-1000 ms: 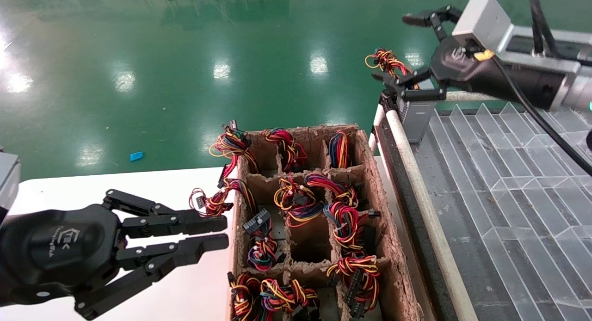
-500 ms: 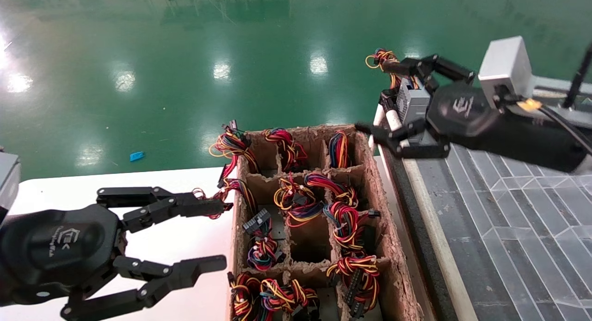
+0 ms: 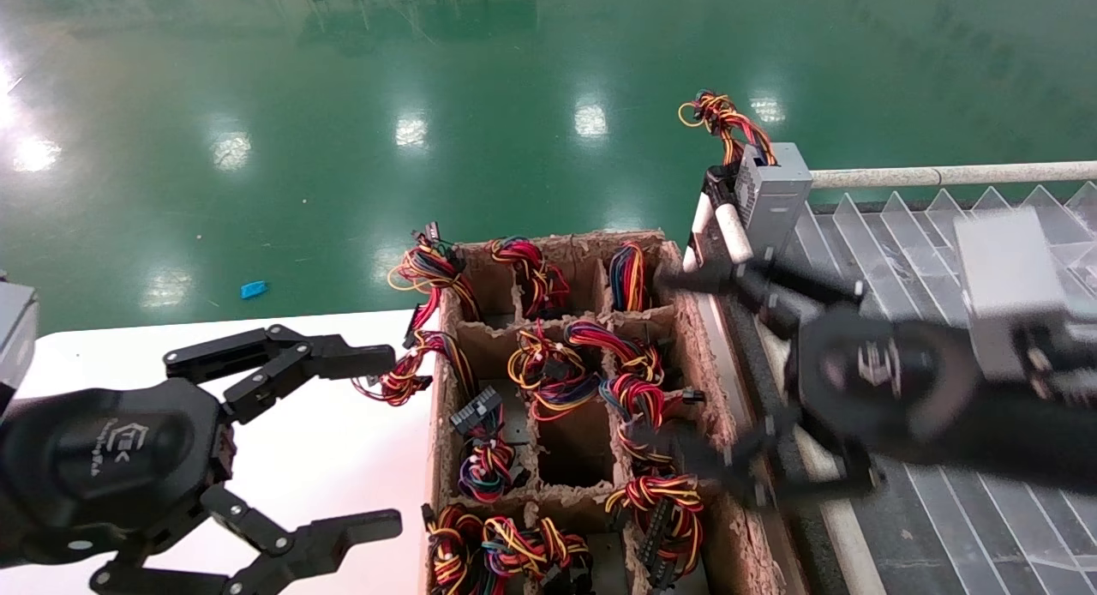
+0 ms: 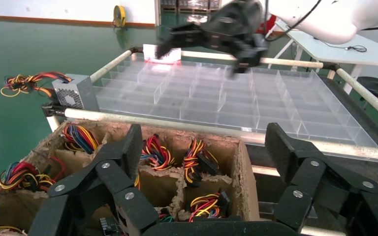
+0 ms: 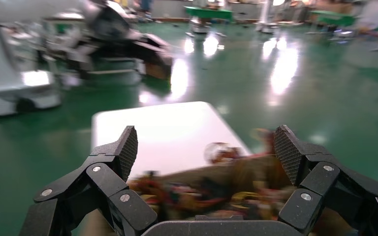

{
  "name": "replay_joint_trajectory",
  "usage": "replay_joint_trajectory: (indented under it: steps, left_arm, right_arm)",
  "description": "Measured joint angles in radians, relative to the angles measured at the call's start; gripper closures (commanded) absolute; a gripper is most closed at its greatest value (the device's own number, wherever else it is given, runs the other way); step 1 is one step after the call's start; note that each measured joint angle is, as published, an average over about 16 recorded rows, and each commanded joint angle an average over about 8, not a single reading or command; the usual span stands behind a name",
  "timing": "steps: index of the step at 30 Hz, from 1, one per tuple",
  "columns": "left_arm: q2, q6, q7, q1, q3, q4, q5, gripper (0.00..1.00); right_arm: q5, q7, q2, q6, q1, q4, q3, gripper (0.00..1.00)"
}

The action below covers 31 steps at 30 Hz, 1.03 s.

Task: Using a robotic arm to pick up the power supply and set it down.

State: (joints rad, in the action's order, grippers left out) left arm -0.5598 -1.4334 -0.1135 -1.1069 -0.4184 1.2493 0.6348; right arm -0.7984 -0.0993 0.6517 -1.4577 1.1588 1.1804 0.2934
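Note:
The power supply, a small grey box with a vent grille, stands at the far left corner of the clear partitioned tray. Its red, yellow and orange wires stick out beyond the tray's corner. It also shows in the left wrist view. My right gripper is open and empty. It is blurred and hangs over the right edge of the cardboard box, well nearer than the power supply. My left gripper is wide open over the white table, left of the box.
The cardboard box has several compartments with bundles of coloured wires and connectors. A white rail edges the tray beside the box. The white table lies under the left arm. Beyond it is green floor.
The right gripper has left the power supply at the tray's corner and swung back towards me over the box edge. The left gripper has opened from nearly shut to wide.

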Motion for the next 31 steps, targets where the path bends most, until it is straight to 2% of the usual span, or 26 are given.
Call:
replay_joint_trajectory:
  steps: [11, 31]
  left_arm:
    - [0.0, 0.0, 0.0, 0.0, 0.0, 0.0, 0.0, 0.0]
    - [0.0, 0.0, 0.0, 0.0, 0.0, 0.0, 0.0, 0.0]
  right_arm:
    - [0.083, -0.097, -0.048, -0.046, -0.101, 0.124, -0.017, 0.0]
    - [0.073, -0.09, -0.043, -0.041, -0.09, 0.11, -0.016, 0.0]
